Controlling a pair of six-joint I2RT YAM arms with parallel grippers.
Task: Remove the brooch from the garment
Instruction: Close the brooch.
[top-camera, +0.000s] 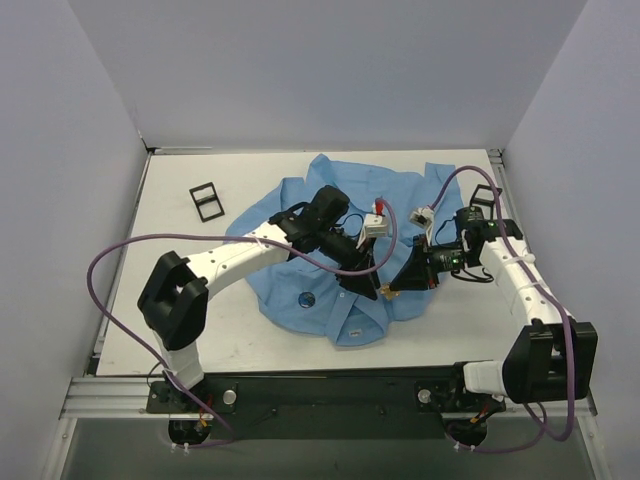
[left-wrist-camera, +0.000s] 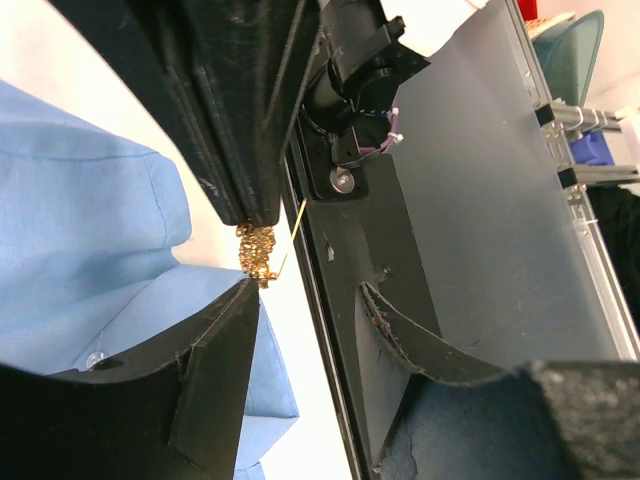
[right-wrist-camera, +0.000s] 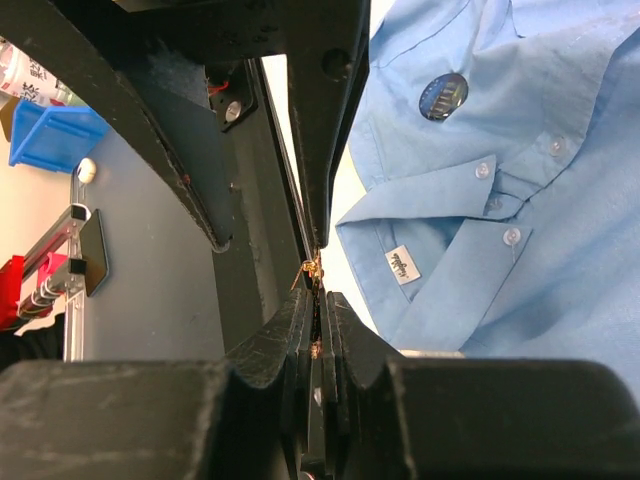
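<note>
White table (top-camera: 232, 342), grey walls (top-camera: 330, 70) on three sides. The garment (top-camera: 395, 190), a light blue collared shirt, lies spread mid-table, collar toward the arm bases. The brooch (top-camera: 308, 297), a small dark-blue disc, sits on the shirt front left of the collar, on the fabric and apart from both grippers. In the right wrist view it lies above the button row (right-wrist-camera: 483, 170), well clear of the white neck label (right-wrist-camera: 402, 265).

Both grippers meet over the collar end of the shirt. The left gripper (top-camera: 368, 288) has its jaws apart: in its own view the two fingers (left-wrist-camera: 215, 350) stand wide, table edge and shirt hem showing between them and gold at the tip of one. The right gripper (top-camera: 398, 283) has its jaws pressed together, tips nipping a small gold clump (left-wrist-camera: 258, 252) with a thin gold pin sticking out. Gold also glints in the seam between the closed tips in the right wrist view. The clump touches the tip of one left finger.

Containers: two black rectangular frames, one far left (top-camera: 207, 200) and one far right (top-camera: 484, 196), both flat on the table beside the shirt, with white table showing through their openings. A blue bin (right-wrist-camera: 45, 135) sits off the table in the background; contents can't be made out.
</note>
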